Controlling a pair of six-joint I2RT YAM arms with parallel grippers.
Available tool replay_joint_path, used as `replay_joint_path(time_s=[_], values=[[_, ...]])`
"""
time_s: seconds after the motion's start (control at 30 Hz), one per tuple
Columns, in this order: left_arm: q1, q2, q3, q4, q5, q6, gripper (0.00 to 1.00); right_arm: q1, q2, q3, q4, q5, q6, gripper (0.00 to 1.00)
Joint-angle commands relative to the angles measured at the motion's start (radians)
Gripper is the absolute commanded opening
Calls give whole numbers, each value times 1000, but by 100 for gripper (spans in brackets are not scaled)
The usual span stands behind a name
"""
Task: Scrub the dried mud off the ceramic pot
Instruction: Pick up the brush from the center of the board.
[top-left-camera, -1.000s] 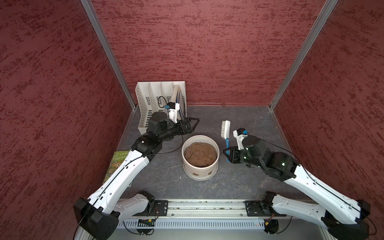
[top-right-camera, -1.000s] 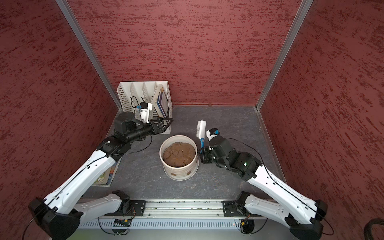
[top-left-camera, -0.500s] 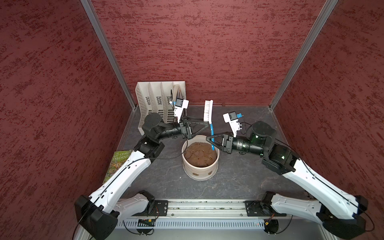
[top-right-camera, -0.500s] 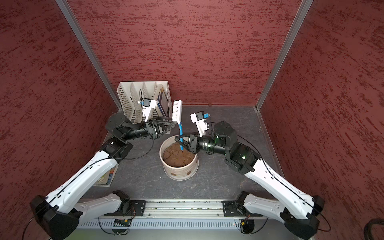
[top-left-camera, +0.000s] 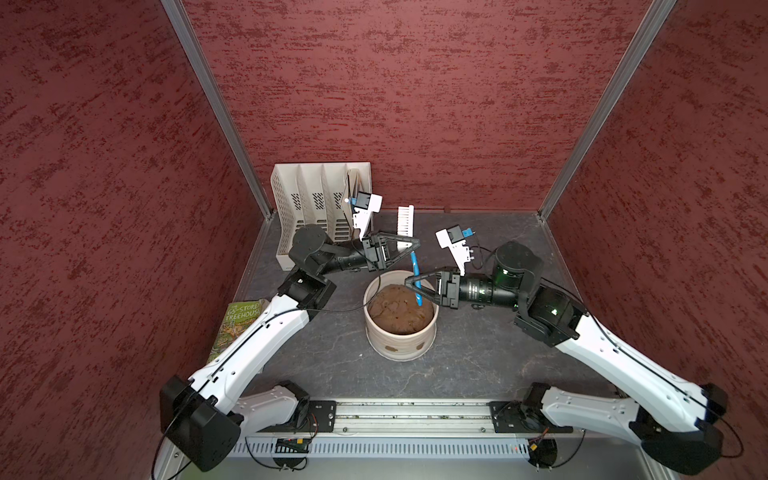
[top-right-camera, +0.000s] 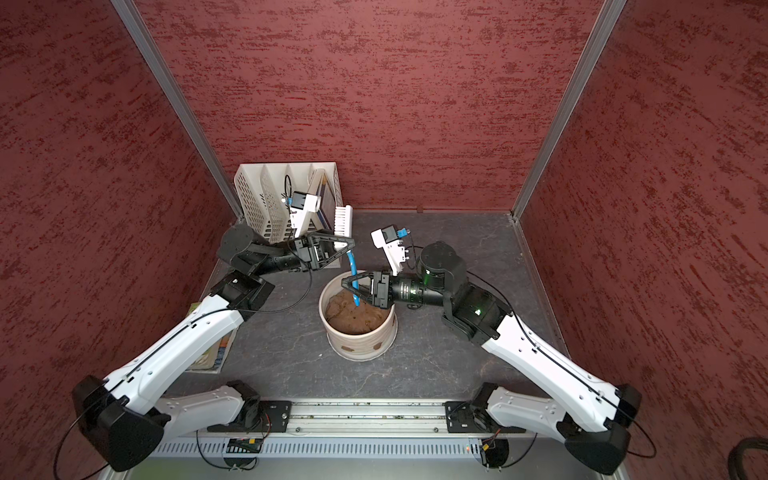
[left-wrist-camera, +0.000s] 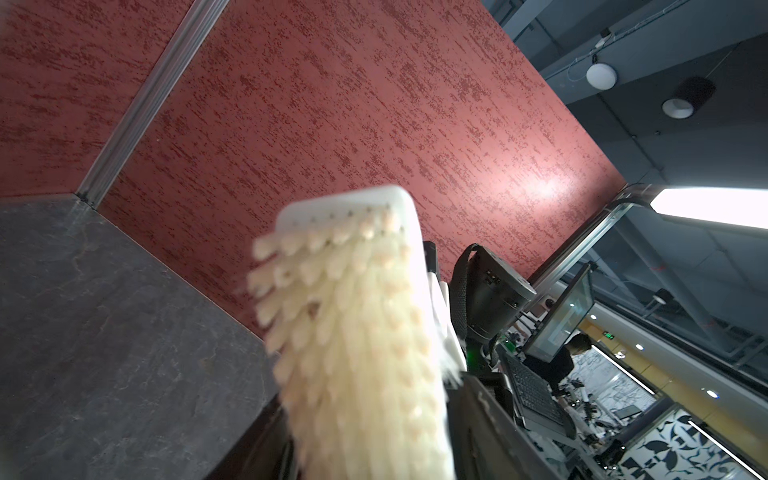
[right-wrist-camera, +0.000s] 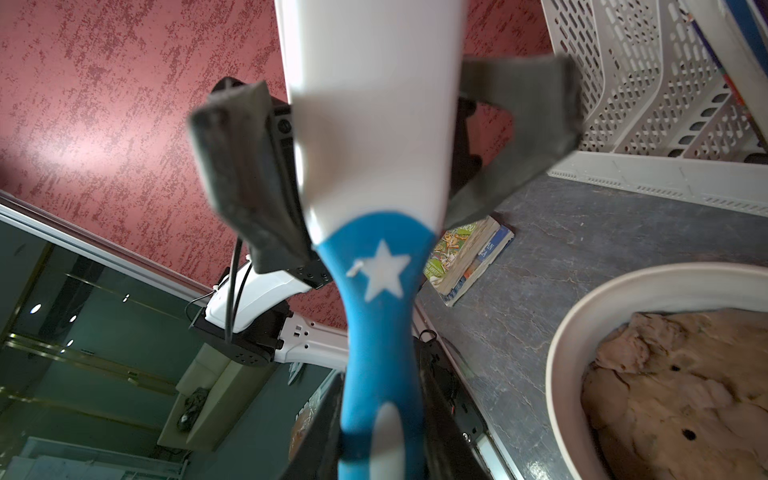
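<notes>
The ceramic pot (top-left-camera: 405, 352) stands on the dark grey table (top-left-camera: 478, 357), near its middle. It is full with a lumpy brown mound (top-left-camera: 395, 316). The dried mud (top-left-camera: 420, 345) shows as small reddish-brown patches on the outer wall of the pot, on the side that faces 6 o'clock; both top views show two of them.

Above the pot is the brush (top-left-camera: 414, 266), with the white bristle head up, toward 12 o'clock, and the blue handle down over the mound. The handle end does not touch the mound. The right wrist view shows a white star printed on the blue handle, and no letters.

The right gripper (top-left-camera: 409, 283) reaches in from 3 o'clock, and its jaws are closed tight on the blue handle. The left gripper (top-left-camera: 414, 246) reaches in from 10 o'clock. Its fingers (right-wrist-camera: 249, 174) stand about half apart, one on each side of the white neck of the brush. They do not press on it yet.

At 10 to 11 o'clock from the pot stands a white slotted file rack (top-left-camera: 316, 199). At 9 o'clock from the pot lies a green book (top-left-camera: 239, 320), partly under the left arm. On its cover one reads "65-STORE", the rest being cut off, and below it "TREEHOUSE".
</notes>
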Motion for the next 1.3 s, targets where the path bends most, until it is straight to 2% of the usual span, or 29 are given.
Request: replay_joint_path(time_s=[0.0, 0.07, 0.17, 0.27, 0.3, 0.37, 0.4, 0.43, 0.5, 0.57, 0.63, 0.67, 0.7, 0.77, 0.87, 0.93, 1.03, 1.13, 1.27], values=[[-3, 18, 31, 48, -9, -20, 56, -5, -5, -3, 43, -15, 5, 0], [-3, 23, 31, 92, -10, -32, 47, -6, -1, -5, 42, -12, 7, 0], [-3, 19, 25, 88, -31, -26, 28, -6, -1, -11, 45, -9, 8, 0], [-3, 8, 28, -12, -102, 21, 3, -5, -1, -4, 16, 17, -3, 0], [-3, 5, 34, -67, -136, 45, 0, -6, -2, 4, -14, 42, -15, 0], [-5, -4, 47, -184, -232, 93, 0, 1, -9, 27, -118, 175, -42, 31], [-6, -8, 56, -258, -302, 110, 0, 6, -4, 62, -206, 285, -62, 51], [-6, -8, 67, -341, -390, 118, 0, 19, 8, 102, -297, 397, -83, 66], [-4, 2, 89, -514, -540, 109, 0, 66, 49, 173, -470, 662, -113, 82], [10, 15, 81, -591, -588, 62, 0, 112, 74, 193, -538, 856, -121, 90], [27, 20, 44, -584, -583, -19, 0, 133, 111, 195, -548, 929, -159, 90], [33, 21, 21, -567, -569, -64, 0, 137, 126, 194, -549, 927, -182, 90], [37, 23, 6, -548, -554, -94, 0, 137, 137, 189, -523, 888, -226, 89], [37, 28, -3, -532, -529, -136, 0, 136, 148, 162, -447, 717, -323, 83], [34, 29, -8, -537, -519, -183, 0, 120, 186, 162, -385, 556, -375, 72], [33, 25, -13, -531, -512, -197, 0, 103, 224, 176, -368, 492, -375, 68], [29, 10, -14, -523, -508, -202, 0, 68, 277, 195, -357, 424, -360, 56], [30, -2, -10, -542, -515, -193, 0, 56, 286, 187, -325, 404, -346, 48], [32, -10, -20, -557, -531, -172, 0, 56, 271, 173, -306, 405, -339, 45]])
